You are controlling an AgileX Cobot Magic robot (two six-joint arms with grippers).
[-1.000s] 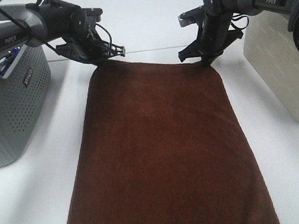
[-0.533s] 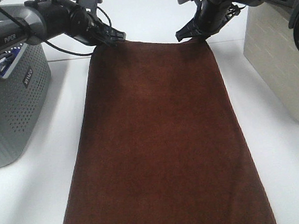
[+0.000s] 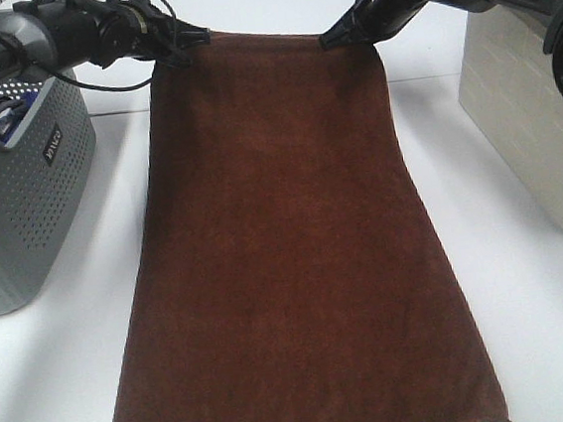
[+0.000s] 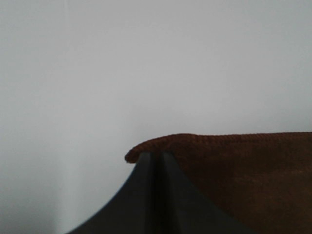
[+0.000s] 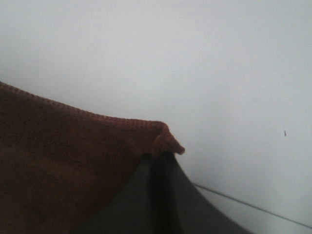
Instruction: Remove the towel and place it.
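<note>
The dark brown towel hangs stretched flat between my two grippers, its lower hem near the view's bottom edge over the white table. My left gripper is shut on the towel's top left corner; in the left wrist view the closed fingers pinch the towel's hem. My right gripper is shut on the top right corner; in the right wrist view the closed fingers pinch the towel.
A grey perforated basket with dark fabric inside stands at the left. A cream bin stands at the right. The white table lies under and around the towel.
Both grippers have risen and moved toward the back, lifting the towel's top edge higher. The towel's bottom hem has come into view.
</note>
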